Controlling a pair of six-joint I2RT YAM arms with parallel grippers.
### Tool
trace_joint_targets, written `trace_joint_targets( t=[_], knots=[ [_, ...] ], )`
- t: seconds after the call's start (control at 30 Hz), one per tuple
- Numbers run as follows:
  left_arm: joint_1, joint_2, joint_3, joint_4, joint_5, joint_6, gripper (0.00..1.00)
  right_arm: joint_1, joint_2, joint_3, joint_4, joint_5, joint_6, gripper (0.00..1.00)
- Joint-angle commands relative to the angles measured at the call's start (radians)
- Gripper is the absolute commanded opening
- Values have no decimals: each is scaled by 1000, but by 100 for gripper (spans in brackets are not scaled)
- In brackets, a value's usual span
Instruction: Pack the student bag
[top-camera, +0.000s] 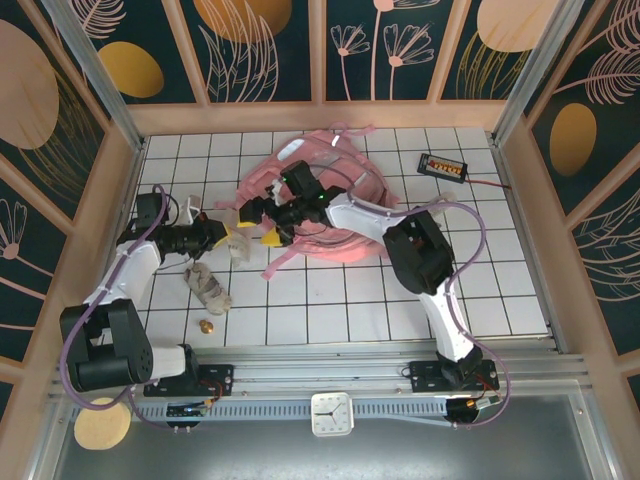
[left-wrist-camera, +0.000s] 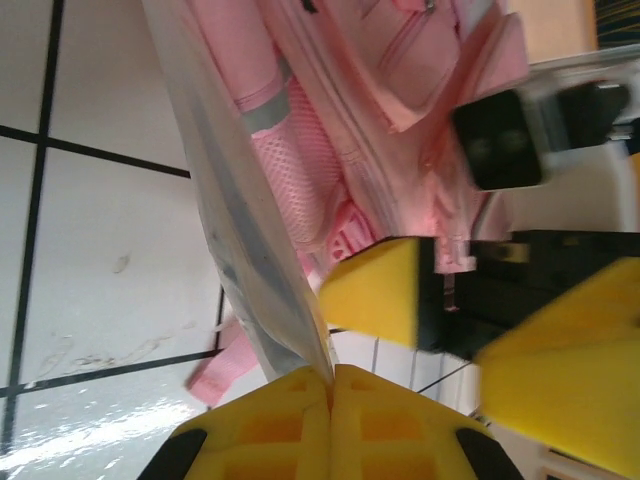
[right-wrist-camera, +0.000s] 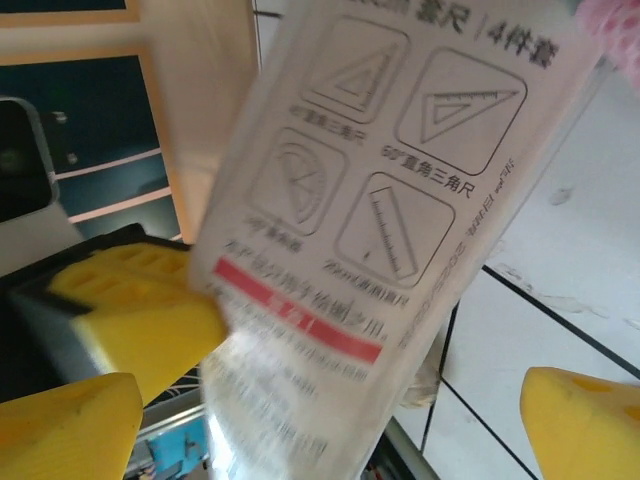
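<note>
The student bag (top-camera: 330, 195), pale pink with straps, lies at the back middle of the tiled table, and its pink fabric and mesh (left-wrist-camera: 400, 100) show in the left wrist view. My left gripper (top-camera: 228, 236) (left-wrist-camera: 330, 378) is shut on the lower edge of a flat clear packet (left-wrist-camera: 215, 190). The packet (right-wrist-camera: 390, 170) is printed with a set of rulers and triangles. It stands just in front of the wide-open yellow fingers of my right gripper (top-camera: 258, 225) (right-wrist-camera: 320, 430), just left of the bag. One right finger (left-wrist-camera: 375, 295) is close beside the packet.
A crumpled grey-beige pouch (top-camera: 207, 287) and a small gold object (top-camera: 207, 326) lie at the front left. A black device with orange parts (top-camera: 442, 165) and its cable sit at the back right. Wooden walls ring the table (top-camera: 500, 280). A clock (top-camera: 331, 413) stands at the near rail.
</note>
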Motion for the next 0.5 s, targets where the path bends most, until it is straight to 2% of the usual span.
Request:
trace_joint_targets(
  t=[0.0, 0.1, 0.2, 0.3, 0.47],
  knots=[
    [-5, -40, -28, 107, 89, -50, 0, 4, 47, -35, 202, -77, 192, 96],
    [-5, -53, -59, 129, 93, -67, 0, 7, 77, -52, 351, -83, 309, 88],
    [-5, -66, -86, 127, 92, -62, 0, 8, 78, -74, 469, -35, 385, 77],
    [-5, -75, -107, 119, 91, -54, 0, 8, 67, -88, 512, 8, 401, 59],
    [-4, -78, -102, 82, 73, -25, 0, 5, 65, -88, 580, 17, 423, 34]
  ],
)
